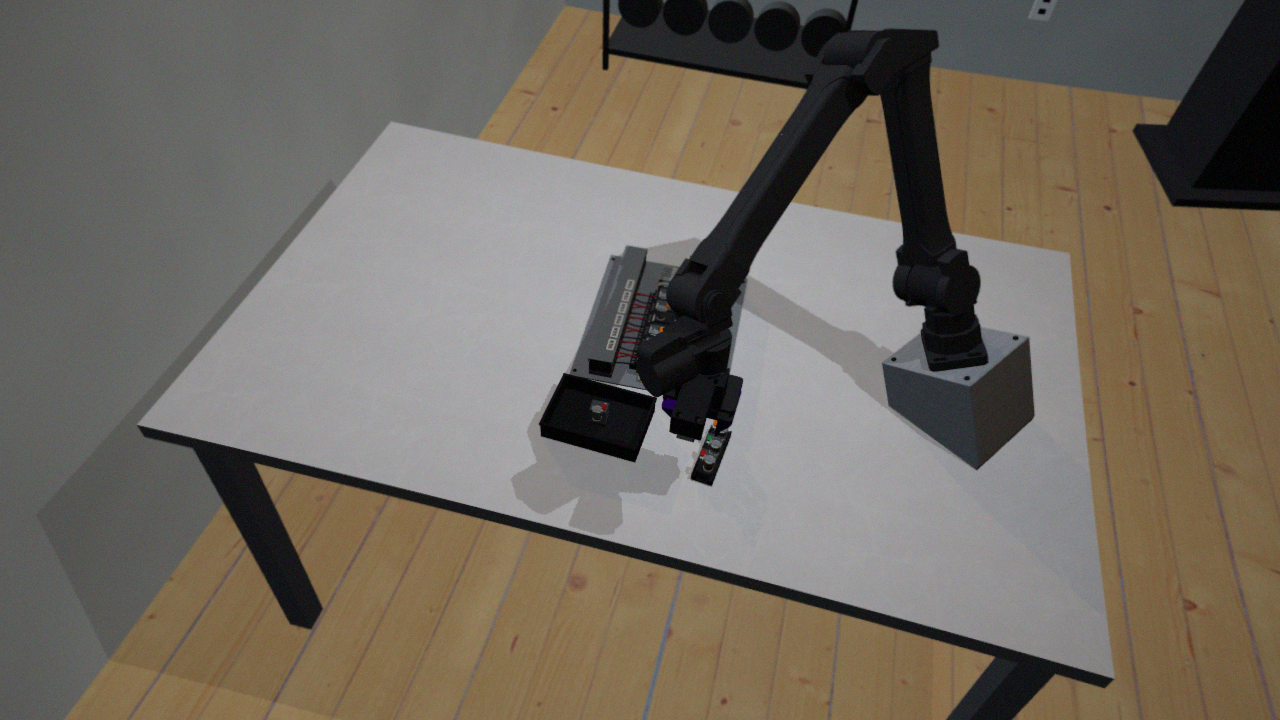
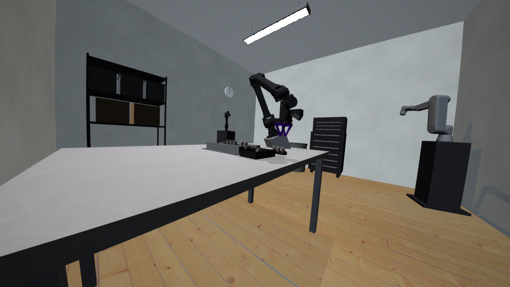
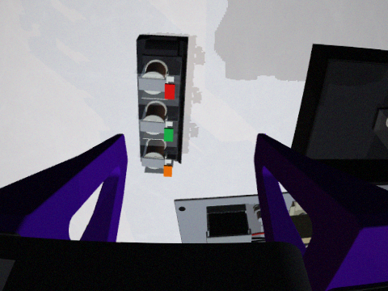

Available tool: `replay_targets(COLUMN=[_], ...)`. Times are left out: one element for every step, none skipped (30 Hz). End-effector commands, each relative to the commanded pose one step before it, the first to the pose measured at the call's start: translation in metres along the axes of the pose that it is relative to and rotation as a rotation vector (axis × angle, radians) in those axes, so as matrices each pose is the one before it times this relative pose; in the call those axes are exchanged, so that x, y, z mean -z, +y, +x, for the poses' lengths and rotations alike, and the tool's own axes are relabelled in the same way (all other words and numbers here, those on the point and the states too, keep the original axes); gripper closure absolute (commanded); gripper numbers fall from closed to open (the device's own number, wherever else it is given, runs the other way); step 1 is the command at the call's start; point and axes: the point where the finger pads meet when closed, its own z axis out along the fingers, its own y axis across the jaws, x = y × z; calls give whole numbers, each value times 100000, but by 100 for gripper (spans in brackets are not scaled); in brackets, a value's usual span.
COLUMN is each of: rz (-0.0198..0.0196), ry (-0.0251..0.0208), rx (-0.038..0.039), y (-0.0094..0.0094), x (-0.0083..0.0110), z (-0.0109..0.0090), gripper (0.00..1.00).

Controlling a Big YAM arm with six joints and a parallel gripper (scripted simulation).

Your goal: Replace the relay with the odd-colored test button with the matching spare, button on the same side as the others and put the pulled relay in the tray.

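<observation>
My gripper (image 3: 190,146) (image 2: 283,134) is open and empty, above the table near the spare holder. The black spare holder (image 3: 162,49) (image 1: 700,478) bears three upright spares: one with a red button (image 3: 170,91), one with a green button (image 3: 168,135) and one with an orange button (image 3: 167,171). In the wrist view they stand left of the middle between the fingers. A relay with a red button (image 1: 598,410) lies in the black tray (image 1: 586,444) (image 3: 304,105). Some row relays with orange buttons (image 1: 656,331) show; the arm hides the rest of the row, including any vacant socket.
The grey panel (image 1: 582,361) (image 3: 191,218) carries a labelled wire duct (image 1: 619,313) along its left side in the top view. The tray stands beside the panel's near end. The arm's base block (image 1: 1000,402) stands on the right.
</observation>
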Motion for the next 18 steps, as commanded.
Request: replay_targets(rz=[1660, -38, -30, -26, -17, 0, 0, 177, 90, 24, -31, -64, -69, -70, -60, -51, -43, -37], ry=[-2192, 59, 52, 43, 28, 0, 0, -232, -100, -13, 39, 84, 92, 94, 80, 68, 58, 49], rx=[-4581, -194, -173, -149, -132, 0, 0, -790, -610, -408, -187, -37, 41, 80, 85, 77, 66, 56], y=[1005, 308, 271, 233, 194, 0, 0, -184, -110, -33, 40, 79, 77, 67, 52, 40, 34, 28], x=[340, -68, -59, -50, -39, 0, 0, 41, 5, -14, -26, -35, -23, -14, -10, -8, -6, -5], z=[-1416, -64, -54, -49, -45, 0, 0, -75, -8, 35, 41, 46, 38, 33, 28, 24, 21, 18], gripper=[41, 41, 41, 41, 41, 41, 41, 41, 41, 41, 41, 41, 41, 41, 41, 41, 41, 41])
